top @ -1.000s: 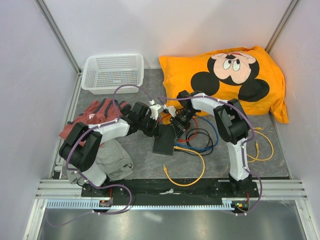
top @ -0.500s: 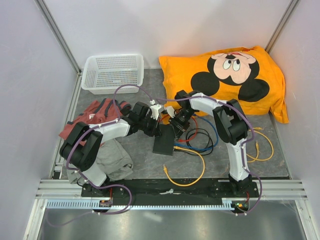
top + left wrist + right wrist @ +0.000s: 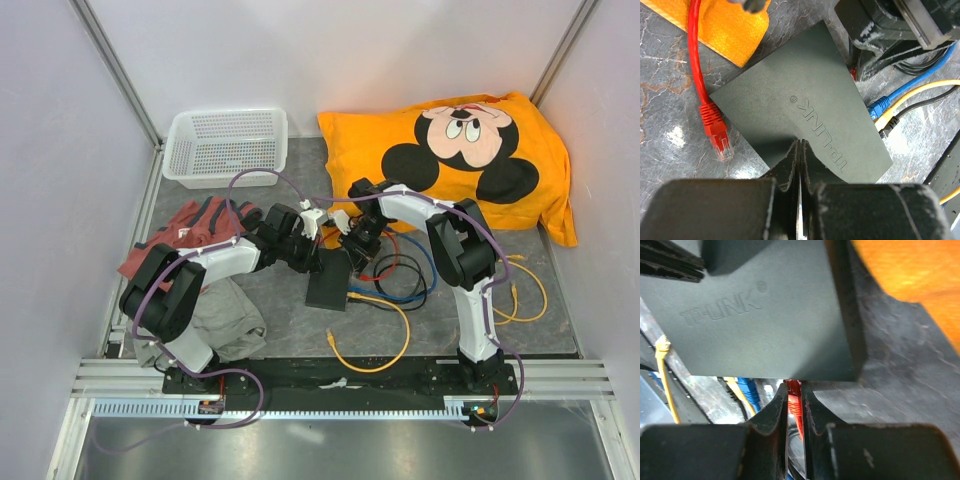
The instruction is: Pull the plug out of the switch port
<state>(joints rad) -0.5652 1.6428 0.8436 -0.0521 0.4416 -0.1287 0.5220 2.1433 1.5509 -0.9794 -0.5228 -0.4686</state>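
The switch (image 3: 328, 285) is a flat matte black box lying on the grey table between the two arms. In the left wrist view my left gripper (image 3: 800, 143) is shut with nothing in it, its tips down on the switch's (image 3: 805, 100) top near one edge. In the right wrist view a red plug (image 3: 793, 399) sits in the port on the switch's (image 3: 765, 305) side wall. My right gripper (image 3: 794, 388) is shut on that plug, one finger on each side of it. From above, the plug's red boot shows just beside the right gripper's fingertips.
The red cable's loose end (image 3: 718, 135) lies beside the switch. Blue (image 3: 879, 106), yellow and black plugs sit along its other side, with coiled cables (image 3: 405, 278) to the right. An orange pillow (image 3: 460, 150), a white basket (image 3: 225, 145) and clothes (image 3: 190, 232) surround the area.
My right gripper's fingers have narrowed a little onto the red plug. The left arm and the switch have stayed where they were.
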